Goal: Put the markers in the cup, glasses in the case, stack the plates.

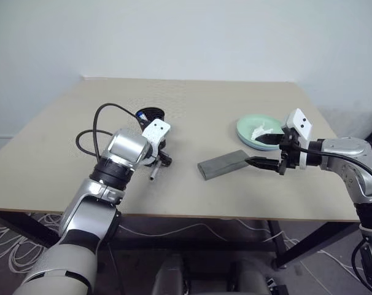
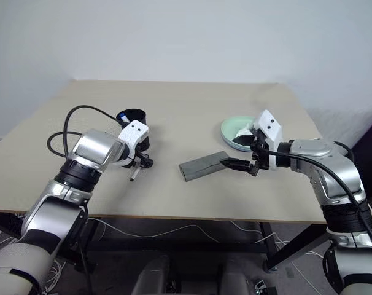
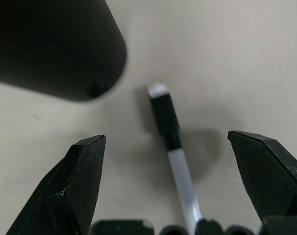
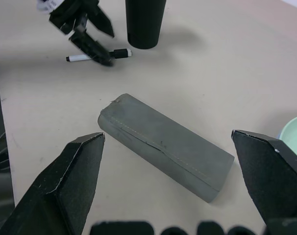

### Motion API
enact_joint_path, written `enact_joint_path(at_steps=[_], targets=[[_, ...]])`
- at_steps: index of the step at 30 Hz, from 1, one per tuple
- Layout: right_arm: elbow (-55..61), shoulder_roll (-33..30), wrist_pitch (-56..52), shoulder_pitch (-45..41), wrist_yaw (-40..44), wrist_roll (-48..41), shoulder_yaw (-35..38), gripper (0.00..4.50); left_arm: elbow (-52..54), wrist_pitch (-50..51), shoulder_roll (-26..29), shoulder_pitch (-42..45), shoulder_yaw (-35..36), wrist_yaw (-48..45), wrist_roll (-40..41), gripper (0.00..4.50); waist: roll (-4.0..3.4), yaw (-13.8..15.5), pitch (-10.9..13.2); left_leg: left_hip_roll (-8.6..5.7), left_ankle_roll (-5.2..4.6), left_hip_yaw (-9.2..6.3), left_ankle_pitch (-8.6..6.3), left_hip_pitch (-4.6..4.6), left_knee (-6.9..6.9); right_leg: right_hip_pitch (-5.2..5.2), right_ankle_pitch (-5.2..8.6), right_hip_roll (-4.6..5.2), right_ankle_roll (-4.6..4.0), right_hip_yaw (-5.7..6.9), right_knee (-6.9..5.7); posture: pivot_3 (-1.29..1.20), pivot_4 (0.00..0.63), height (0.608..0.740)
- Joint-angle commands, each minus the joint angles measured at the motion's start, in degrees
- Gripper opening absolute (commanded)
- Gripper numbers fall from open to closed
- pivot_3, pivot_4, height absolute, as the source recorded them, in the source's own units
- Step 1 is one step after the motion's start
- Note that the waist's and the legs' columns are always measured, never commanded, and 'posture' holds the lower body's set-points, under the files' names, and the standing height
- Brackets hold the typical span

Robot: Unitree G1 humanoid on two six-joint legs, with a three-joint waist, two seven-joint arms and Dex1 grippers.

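The black-capped marker (image 3: 174, 147) lies flat on the surface (image 1: 192, 98) just beside the cup (image 4: 144, 22). My left end effector (image 3: 168, 181) hangs over it, jaws wide and empty. If I close off-centre, the marker may roll or skid, or a finger may tip the cup. My right end effector (image 4: 170, 181) is open above the case (image 4: 165, 146).

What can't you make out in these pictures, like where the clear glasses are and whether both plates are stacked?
- Glasses: none can be made out; the grey oblong case is shut, hiding its inside.
- Plates: the pale mint green plate is partly covered by the right gripper; a blue one beneath is too small to confirm.
- Black tapered cup: the left wrist hides most of it.
- Black-capped marker: its barrel runs behind the left gripper.
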State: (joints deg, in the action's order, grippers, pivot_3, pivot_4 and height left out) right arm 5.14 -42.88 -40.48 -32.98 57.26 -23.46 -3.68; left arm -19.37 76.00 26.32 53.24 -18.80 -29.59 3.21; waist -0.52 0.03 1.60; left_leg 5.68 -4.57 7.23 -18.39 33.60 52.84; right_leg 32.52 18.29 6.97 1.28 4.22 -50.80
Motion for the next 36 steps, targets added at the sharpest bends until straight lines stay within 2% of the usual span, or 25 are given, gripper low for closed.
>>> enact_joint_path(at_steps=[1,9,10,12,22,26,30,36], targets=[[0.45,0.12,0.98,-1.94,0.17,0.03,0.54,4.5,1.85,0.85,-0.81,-0.79,1.16,1.19,0.22,4.23,-0.01,0.09,-0.01,0.0,0.0,-0.01,0.0,0.0,-0.01,-0.01,0.0,0.0,0.0,0.01,0.0,0.0,0.0,0.639],[0.77,0.22,0.96,-1.76,0.29,0.29,0.67,4.5,1.24,0.39,-0.97,-2.17,0.98,1.95,0.05,4.23,-0.02,0.14,-0.02,-0.01,0.0,-0.01,0.0,-0.03,-0.01,-0.03,0.0,0.01,-0.01,0.01,-0.01,0.0,0.0,0.639],[0.86,0.24,0.96,-1.69,0.25,0.29,0.69,4.5,1.22,0.43,-1.01,-2.22,0.93,1.94,0.07,4.06,-0.03,0.14,-0.02,-0.01,0.0,-0.01,0.0,-0.03,-0.01,-0.04,0.0,0.01,-0.01,0.01,-0.01,0.0,0.0,0.639],[0.95,0.25,0.98,-1.62,0.21,0.29,0.71,4.5,1.17,0.57,-1.1,-2.23,0.93,1.82,0.2,3.65,-0.03,0.14,-0.03,-0.01,0.0,-0.01,0.0,-0.03,-0.01,-0.04,0.0,0.01,-0.01,0.01,-0.01,0.0,0.0,0.639],[0.99,0.43,1.36,-1.51,-0.02,0.44,0.76,4.5,-0.31,1.03,-1.12,-1.74,1.92,2.56,0.91,0.12,-0.06,-0.01,-0.05,0.01,0.0,-0.04,0.0,-0.1,-0.07,-0.03,-0.02,-0.03,-0.03,0.01,-0.04,0.0,0.0,0.639],[0.9,0.44,1.5,-1.59,0.05,0.48,0.74,4.5,1.05,-1.47,-0.71,-1.99,1.23,1.63,1.16,0.05,-0.09,-0.04,-0.06,0.02,0.0,-0.04,0.01,-0.11,-0.1,-0.04,-0.02,-0.04,-0.03,0.02,-0.04,0.0,0.0,0.639],[0.81,0.5,1.57,-1.66,0.17,0.51,0.62,4.5,7.06,-8.63,-1.51,-2.45,2.65,-1.82,3.58,0.05,-0.09,0.2,-0.06,0.01,0.01,-0.04,0.02,-0.1,-0.09,-0.04,-0.02,-0.02,-0.03,0.01,-0.02,0.0,0.0,0.639],[0.63,0.58,1.65,-1.84,0.3,0.59,0.52,4.5,14.18,-17.48,-4.39,-0.11,10.28,-4.9,8.98,0.05,-0.08,0.4,-0.06,-0.09,0.17,0.04,0.09,0.04,-0.01,-0.03,-0.09,0.06,-0.17,-0.06,0.15,0.0,0.0,0.639]])
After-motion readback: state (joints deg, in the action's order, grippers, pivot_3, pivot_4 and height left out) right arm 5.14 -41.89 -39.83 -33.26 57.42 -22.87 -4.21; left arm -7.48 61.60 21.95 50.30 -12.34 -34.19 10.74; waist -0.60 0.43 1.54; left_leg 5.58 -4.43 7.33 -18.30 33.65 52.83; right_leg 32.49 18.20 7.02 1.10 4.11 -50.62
